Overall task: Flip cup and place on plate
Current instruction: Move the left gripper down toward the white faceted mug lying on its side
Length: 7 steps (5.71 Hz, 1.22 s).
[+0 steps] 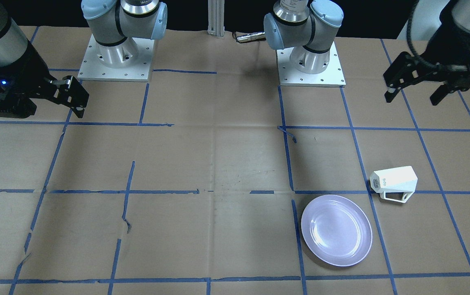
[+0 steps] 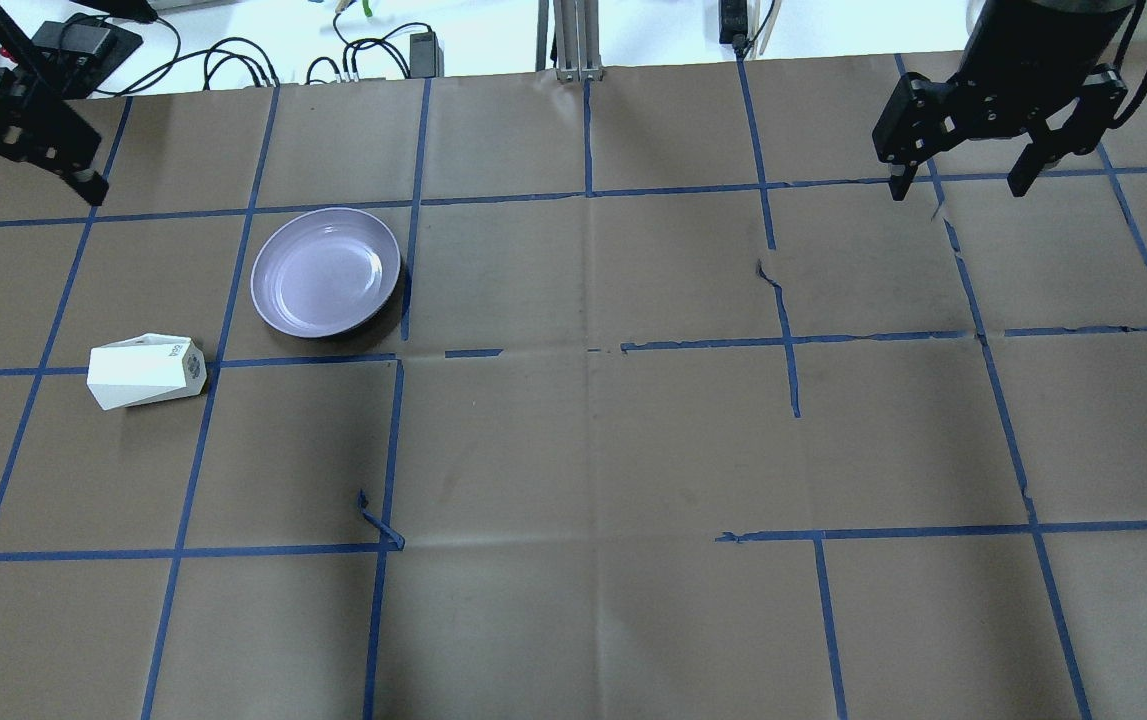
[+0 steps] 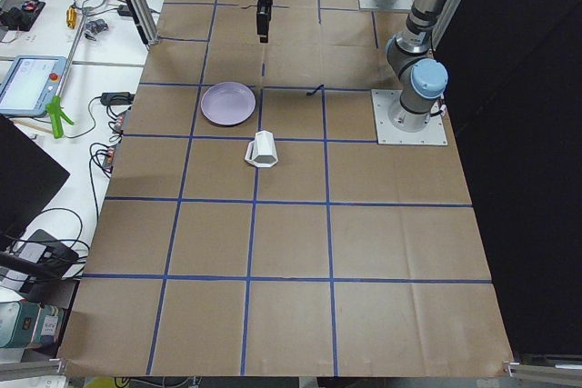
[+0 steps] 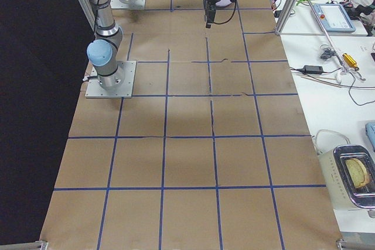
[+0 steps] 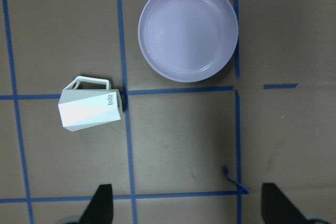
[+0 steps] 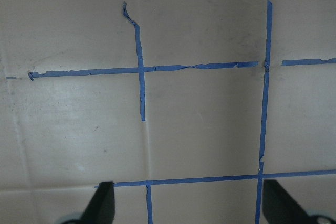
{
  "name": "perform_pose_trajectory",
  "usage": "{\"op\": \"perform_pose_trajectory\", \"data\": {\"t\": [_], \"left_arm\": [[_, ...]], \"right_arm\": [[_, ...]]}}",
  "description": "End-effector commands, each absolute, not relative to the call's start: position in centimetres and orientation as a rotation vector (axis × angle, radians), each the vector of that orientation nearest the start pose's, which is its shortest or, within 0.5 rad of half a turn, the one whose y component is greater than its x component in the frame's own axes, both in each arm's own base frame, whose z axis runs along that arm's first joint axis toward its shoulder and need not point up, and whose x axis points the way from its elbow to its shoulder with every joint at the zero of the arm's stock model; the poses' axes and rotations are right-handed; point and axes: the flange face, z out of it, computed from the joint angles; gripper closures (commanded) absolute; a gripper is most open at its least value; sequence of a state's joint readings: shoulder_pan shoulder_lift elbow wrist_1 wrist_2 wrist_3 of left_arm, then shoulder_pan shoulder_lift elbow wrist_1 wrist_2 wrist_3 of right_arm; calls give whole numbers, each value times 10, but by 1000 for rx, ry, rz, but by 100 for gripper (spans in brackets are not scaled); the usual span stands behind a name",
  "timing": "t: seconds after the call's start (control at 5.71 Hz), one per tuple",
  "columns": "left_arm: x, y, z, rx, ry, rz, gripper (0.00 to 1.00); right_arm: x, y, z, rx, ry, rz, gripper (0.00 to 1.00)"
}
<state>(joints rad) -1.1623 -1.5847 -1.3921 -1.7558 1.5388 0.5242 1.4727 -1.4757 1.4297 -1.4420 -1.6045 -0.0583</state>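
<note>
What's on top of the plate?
Nothing. The plate is bare, and its whole top shows, with nothing covering it. The cup lies on its side beside it, not touching.

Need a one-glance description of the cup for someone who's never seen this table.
On the brown table gridded with blue tape, look at the robot's left half, where a lavender plate sits. Just beside it, not touching, the cup lies on its side: white, faceted, with an angular handle, unlike the round plate.
</note>
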Motion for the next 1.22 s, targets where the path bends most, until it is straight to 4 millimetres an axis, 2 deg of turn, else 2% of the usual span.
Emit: {"op": "perform_pose_trajectory", "data": {"t": [0.0,0.17,0.35,0.53,0.7,0.88,1.05], "left_arm": [[182,-500,514,414,3315,-64,2],[257,-502,462,316,3402,-6,2],[300,-508,414,179,3547,-61,2],[313,-519,368,192,3615,8,2],[325,-535,306,290,3729,-9,2],[353,-534,267,209,3836,-145,2],[361,-534,226,350,3881,-174,2]], "right_arm": [[78,-533,496,61,3165,135,0],[78,-533,496,61,3165,135,0],[78,-533,496,61,3165,135,0],[78,-533,496,61,3165,135,0],[78,-533,496,61,3165,135,0],[78,-533,496,61,3165,135,0],[78,-533,496,61,3165,135,0]]}}
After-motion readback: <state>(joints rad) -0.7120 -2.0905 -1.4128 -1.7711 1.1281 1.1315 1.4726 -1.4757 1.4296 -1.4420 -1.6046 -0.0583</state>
